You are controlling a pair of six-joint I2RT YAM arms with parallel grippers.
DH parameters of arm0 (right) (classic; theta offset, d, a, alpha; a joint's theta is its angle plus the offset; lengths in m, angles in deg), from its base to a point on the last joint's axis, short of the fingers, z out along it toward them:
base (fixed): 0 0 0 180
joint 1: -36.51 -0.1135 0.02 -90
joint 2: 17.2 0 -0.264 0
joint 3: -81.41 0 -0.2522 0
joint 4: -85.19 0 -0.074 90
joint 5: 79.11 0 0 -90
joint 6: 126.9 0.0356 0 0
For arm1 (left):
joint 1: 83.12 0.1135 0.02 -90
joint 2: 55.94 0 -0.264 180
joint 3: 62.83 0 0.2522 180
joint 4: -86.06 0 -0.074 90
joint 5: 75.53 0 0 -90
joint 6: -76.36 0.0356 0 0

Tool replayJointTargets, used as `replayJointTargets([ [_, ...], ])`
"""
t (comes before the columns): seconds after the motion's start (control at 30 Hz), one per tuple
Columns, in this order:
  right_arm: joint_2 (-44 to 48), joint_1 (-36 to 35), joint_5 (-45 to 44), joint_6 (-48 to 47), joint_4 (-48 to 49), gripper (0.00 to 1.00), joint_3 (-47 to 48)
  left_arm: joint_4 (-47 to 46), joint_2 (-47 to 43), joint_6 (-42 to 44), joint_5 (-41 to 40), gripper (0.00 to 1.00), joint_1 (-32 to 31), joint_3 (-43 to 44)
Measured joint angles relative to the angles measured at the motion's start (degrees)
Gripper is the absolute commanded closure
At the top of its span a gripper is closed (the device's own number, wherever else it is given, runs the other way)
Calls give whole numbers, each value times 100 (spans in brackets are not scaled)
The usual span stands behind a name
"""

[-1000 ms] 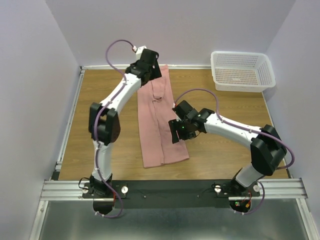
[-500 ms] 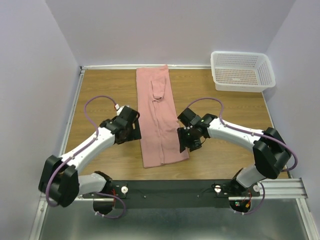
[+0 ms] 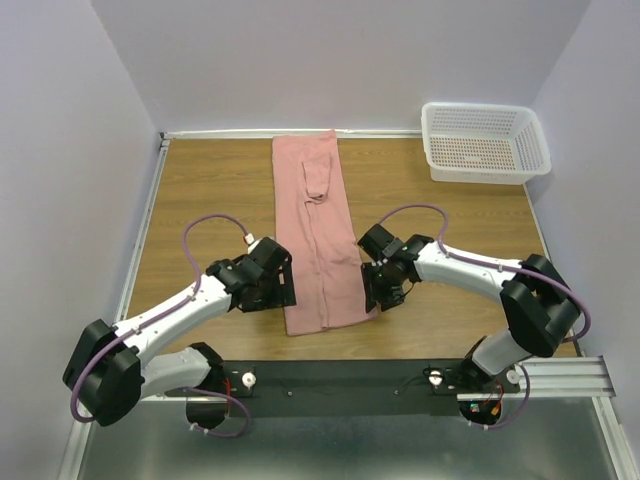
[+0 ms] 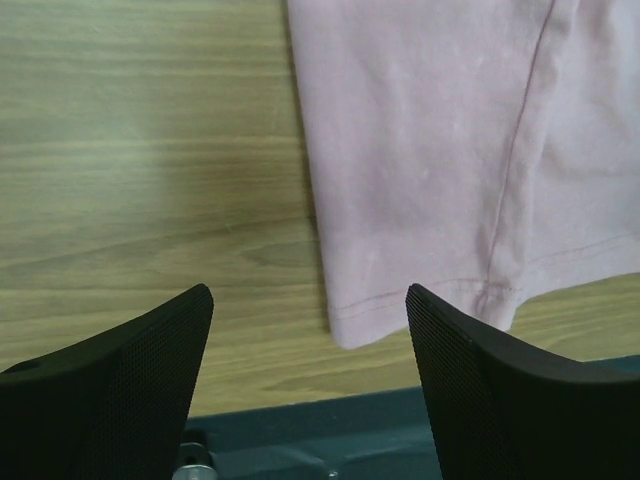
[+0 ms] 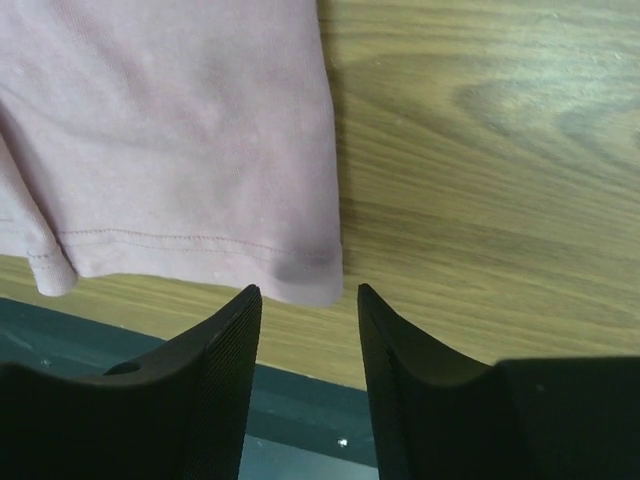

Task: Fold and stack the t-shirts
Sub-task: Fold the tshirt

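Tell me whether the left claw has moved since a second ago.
Yes. The left claw came from the far edge of the table down toward the near rail, and is now beside the near left corner of the t-shirt.

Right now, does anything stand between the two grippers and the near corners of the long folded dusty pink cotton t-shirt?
Nothing visible does. The left gripper sits open at the near left corner of the t-shirt, the right gripper at its near right corner, with only bare wooden table beside them.
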Motion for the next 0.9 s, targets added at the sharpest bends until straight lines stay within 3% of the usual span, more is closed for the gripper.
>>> replayJointTargets([
  [0.33, -140, 9, 13, -13, 538, 64, -374, -11, 448, -739, 55, 21, -706, -4],
  [0.47, -140, 15, 11, -52, 608, 90, -415, -83, 549, -918, 57, 24, -778, -9],
  [0.57, -127, 15, 35, -61, 686, 99, -442, -168, 743, -979, 55, 28, -852, -13],
  [0.7, -118, 15, 63, -68, 697, 99, -455, -197, 1060, -1005, 57, 39, -990, -13],
  [0.9, -118, 17, 79, -90, 699, 99, -455, -199, 1233, -1075, 55, 46, -1040, -11],
])
